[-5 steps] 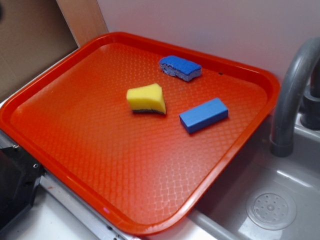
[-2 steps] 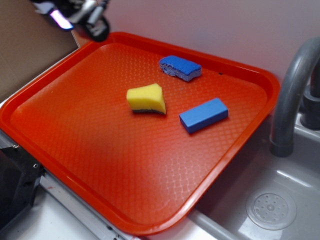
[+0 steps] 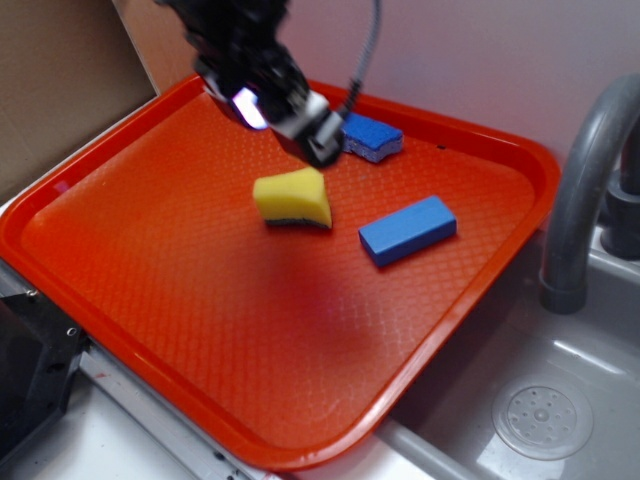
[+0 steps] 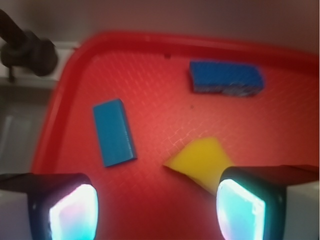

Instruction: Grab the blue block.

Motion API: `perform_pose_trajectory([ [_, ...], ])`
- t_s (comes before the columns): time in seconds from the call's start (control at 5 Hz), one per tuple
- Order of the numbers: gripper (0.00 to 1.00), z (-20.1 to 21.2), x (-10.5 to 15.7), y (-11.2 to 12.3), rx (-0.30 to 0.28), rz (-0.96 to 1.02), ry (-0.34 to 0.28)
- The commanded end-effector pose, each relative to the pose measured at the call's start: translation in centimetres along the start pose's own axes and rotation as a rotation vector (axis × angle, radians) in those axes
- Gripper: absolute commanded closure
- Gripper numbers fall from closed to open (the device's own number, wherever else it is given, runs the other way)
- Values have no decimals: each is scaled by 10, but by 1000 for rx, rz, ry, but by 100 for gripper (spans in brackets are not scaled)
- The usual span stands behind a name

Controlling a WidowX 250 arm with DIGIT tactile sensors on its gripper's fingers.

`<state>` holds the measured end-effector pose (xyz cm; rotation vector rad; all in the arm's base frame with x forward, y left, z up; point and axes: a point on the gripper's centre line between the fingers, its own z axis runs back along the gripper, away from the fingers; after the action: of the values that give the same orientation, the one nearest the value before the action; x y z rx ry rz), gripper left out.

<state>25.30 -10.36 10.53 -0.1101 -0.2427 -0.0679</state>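
The blue block (image 3: 407, 230) is a smooth solid-blue brick lying flat on the orange tray (image 3: 200, 280), right of centre. It also shows in the wrist view (image 4: 114, 131), upper left of the jaws. My gripper (image 3: 305, 135) hangs above the tray's far middle, left and behind the block, over the yellow sponge's far side. In the wrist view the gripper (image 4: 156, 210) is open and empty, jaws wide apart, with the yellow sponge showing on the tray between them.
A yellow sponge (image 3: 293, 197) lies at the tray's middle, close under the gripper. A rough blue sponge (image 3: 370, 137) lies at the far side. A grey faucet (image 3: 585, 190) and sink (image 3: 540, 400) are at the right. A cardboard wall (image 3: 60, 80) stands at the left.
The arm has come in from the top left corner and moved right and down over the tray, now above the yellow sponge. The objects have not moved.
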Motion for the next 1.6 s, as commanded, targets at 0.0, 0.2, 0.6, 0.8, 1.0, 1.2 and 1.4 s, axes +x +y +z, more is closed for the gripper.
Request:
perform_pose_trajectory([
  [0.0, 0, -30, 24, -26, 18, -78, -20],
  [0.2, 0, -46, 22, -44, -33, -139, 11],
  [0.6, 0, -68, 16, -52, -16, -191, 49],
  [0.8, 0, -81, 18, -42, 33, -168, 75],
  [1.0, 87, -86, 17, -37, 70, -154, 103],
  [1.2, 100, -87, 6, -50, 101, -149, 118],
  [1.4, 100, -72, 0, -51, 148, -128, 100],
])
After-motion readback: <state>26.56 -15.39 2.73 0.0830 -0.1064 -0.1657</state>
